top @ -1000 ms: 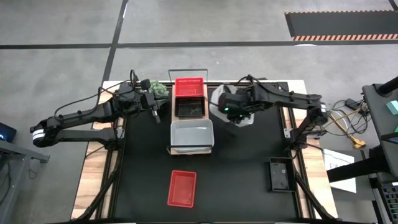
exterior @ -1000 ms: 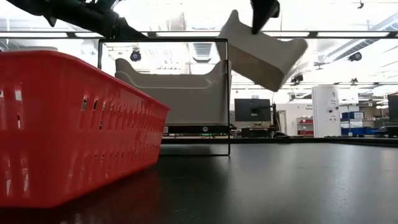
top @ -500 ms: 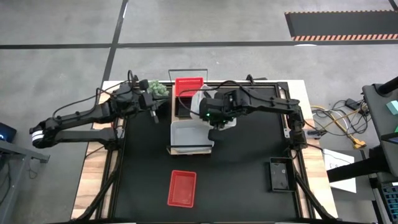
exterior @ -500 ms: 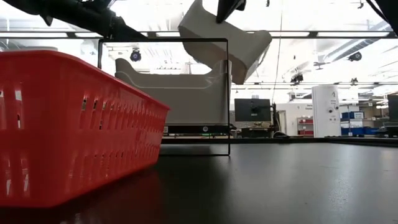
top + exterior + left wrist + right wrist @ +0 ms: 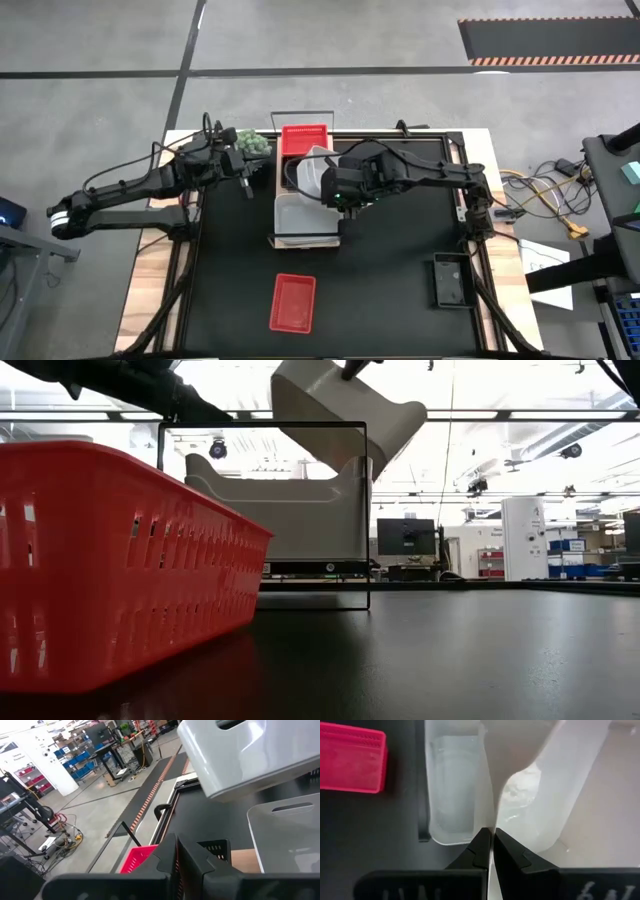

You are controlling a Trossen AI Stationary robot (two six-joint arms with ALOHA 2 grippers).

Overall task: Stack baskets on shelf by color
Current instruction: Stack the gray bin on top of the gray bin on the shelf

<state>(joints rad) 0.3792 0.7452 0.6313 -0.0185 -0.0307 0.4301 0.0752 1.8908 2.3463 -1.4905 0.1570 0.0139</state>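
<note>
The wooden shelf (image 5: pixel 300 243) lies along the table's middle. On it stand a red basket (image 5: pixel 304 136) at the far end, a black basket (image 5: pixel 215 849) in the middle and a white basket (image 5: pixel 305 215) at the near end. My right gripper (image 5: pixel 336 192) is shut on a second white basket (image 5: pixel 318 172), which hangs tilted over the shelf's middle and hides most of the black one. My left gripper (image 5: pixel 245 168) is shut and empty, left of the shelf beside the green plant (image 5: pixel 255 143). My right gripper pinches one side wall of the white basket at its rim (image 5: pixel 489 795), one finger inside the basket and one outside. The fingers come from above, pointing down. The basket is lifted clear and hangs tilted (image 5: pixel 340 410) above the white basket on the shelf.
A red basket (image 5: pixel 293 302) lies on the black table near the front edge, close to the low camera (image 5: pixel 120 560). A black basket (image 5: pixel 449 281) lies at the near right. The shelf's dark wire frame (image 5: pixel 365 510) stands upright at its end.
My right gripper has carried the white basket from the right of the shelf toward the table's left, until it hangs over the shelf's middle. The basket has stayed tilted and clear of the shelf all the way.
</note>
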